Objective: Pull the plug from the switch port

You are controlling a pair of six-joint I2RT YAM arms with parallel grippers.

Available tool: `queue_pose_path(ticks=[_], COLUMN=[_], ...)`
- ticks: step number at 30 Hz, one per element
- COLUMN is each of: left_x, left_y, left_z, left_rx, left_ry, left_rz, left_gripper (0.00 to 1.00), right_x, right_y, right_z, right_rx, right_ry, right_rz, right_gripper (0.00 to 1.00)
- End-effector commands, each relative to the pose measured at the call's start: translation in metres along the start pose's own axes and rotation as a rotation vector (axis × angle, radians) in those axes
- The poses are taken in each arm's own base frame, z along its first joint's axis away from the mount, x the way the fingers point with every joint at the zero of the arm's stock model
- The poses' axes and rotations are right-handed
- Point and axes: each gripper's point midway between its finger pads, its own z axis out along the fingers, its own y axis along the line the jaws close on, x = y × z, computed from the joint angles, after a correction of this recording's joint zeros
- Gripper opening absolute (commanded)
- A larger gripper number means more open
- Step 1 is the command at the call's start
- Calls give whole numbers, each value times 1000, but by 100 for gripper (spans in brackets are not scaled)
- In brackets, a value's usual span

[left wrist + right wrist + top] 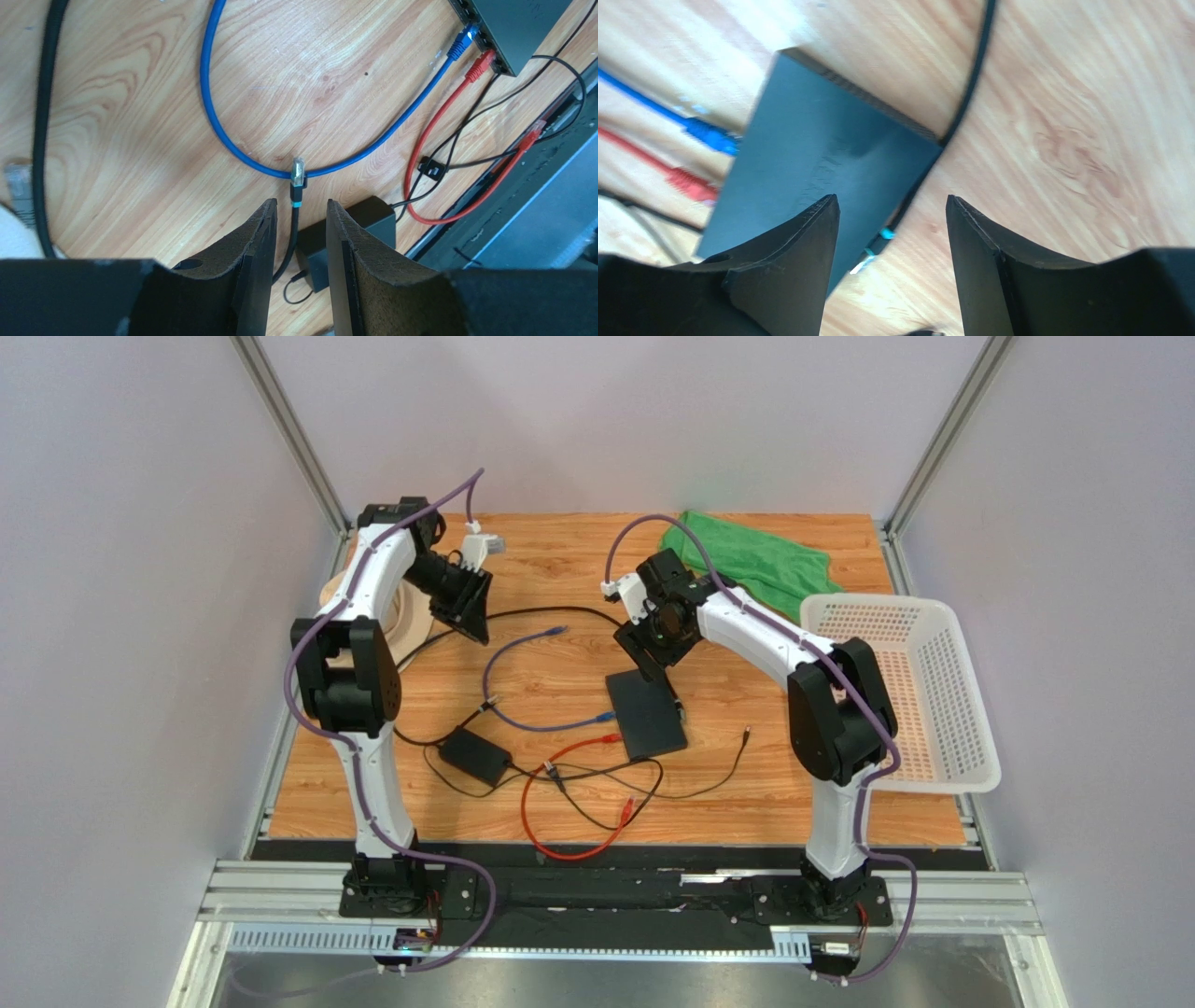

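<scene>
The flat black switch box [647, 714] lies mid-table. A blue plug [606, 716] and a red plug [613, 738] sit in sockets on its left edge. In the right wrist view the box [822, 154] shows with the blue plug [713, 136] and red plug [689, 183]. A black cable's teal-ringed plug [878, 245] lies along its right edge. My right gripper [892, 201] is open and empty, hovering over the box's far corner [657, 655]. My left gripper [300, 204] is open and empty, raised at the far left [466, 605], above the loose plug at the same black cable's other end [298, 171].
A small black adapter brick [474, 753] lies left of the box, with thin black and red leads looped near the front edge. A green cloth [751, 560] lies at the back. A white basket [905, 693] stands at the right. A pale round object [407, 616] sits far left.
</scene>
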Motion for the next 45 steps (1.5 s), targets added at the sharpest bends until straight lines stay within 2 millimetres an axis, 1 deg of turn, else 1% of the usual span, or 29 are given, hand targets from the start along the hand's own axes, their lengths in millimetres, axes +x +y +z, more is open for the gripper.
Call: queue_pose_path(ticks=[1,3,4,5,6,7,8,9,10,11,16,18,19,20,21,22,24,25,27,28,29,30,31,33,34,37,40,43,45], left_x=[-16,-19,-20,-16,-15,-15,-9,-9,-8,-3,7,7,9,8,8,9,6,5,-4,-4,-7,-14,-8,-7,-4,2,3,4,5], left_y=[-22,-32,-33,-34,-38,-39,-41,-44,-46,-47,-54,-56,-57,-58,-59,-60,-67,-71,-97,-98,-109,-109,-112,-118,-121,-127,-134,-139,-137], left_z=[-2,0,1,5,5,6,9,7,7,10,4,1,1,-1,-3,-3,-14,-18,-39,-38,-53,-56,-53,-57,-54,-42,-27,-7,7], left_rx=[72,110,117,129,136,143,156,159,164,169,157,149,148,141,137,137,124,125,167,158,127,99,101,103,118,184,213,225,226], left_ry=[-27,-41,-50,-43,-48,-57,-46,-50,-52,-43,-36,-41,-37,-44,-49,-51,-76,-87,-179,-218,-280,-326,-329,-354,-347,-322,-304,-274,-253], left_rz=[-38,-56,-72,-88,-95,-106,-120,-119,-124,-134,-139,-134,-139,-138,-146,-163,-156,-147,-54,-25,30,74,74,92,82,49,61,72,58], left_gripper=[40,40,40,40,40,40,40,40,40,40,40,40,40,40,40,39,39,39,39,39,39,40,40,42,42,43,43,43,43], right_x=[-25,-35,-36,-49,-52,-49,-61,-62,-58,-62,-46,-45,-44,-47,-49,-57,-72,-91,-119,-130,-162,-170,-190,-213,-224,-229,-209,-183,-162], right_y=[-31,-38,-38,-42,-48,-52,-57,-61,-64,-68,-60,-53,-45,-40,-36,-33,-22,-19,-6,-2,6,10,11,9,6,-26,-53,-69,-66], right_z=[2,4,14,13,17,32,32,37,50,53,81,86,91,94,96,98,101,101,101,109,97,101,96,84,76,51,27,2,-13], right_rx=[131,138,136,144,174,179,197,212,212,219,157,125,88,72,49,40,13,9,-6,-3,9,6,25,95,115,273,342,351,324], right_ry=[-49,-64,-53,-79,-74,-49,-68,-60,-33,-36,26,31,32,27,21,5,-33,-78,-151,-179,-265,-290,-356,-430,-470,-478,-441,-402,-370], right_rz=[-39,-30,-35,-39,-43,-53,-64,-74,-97,-105,-132,-153,-158,-163,-165,-168,-168,-168,-155,-156,-174,-165,-165,-142,-115,-79,-52,-5,16], right_gripper=[61,61,61,61,60,60,60,60,60,58,49,41,34,17,9,2,0,0,0,0,0,0,0,18,40,63,68,68,68])
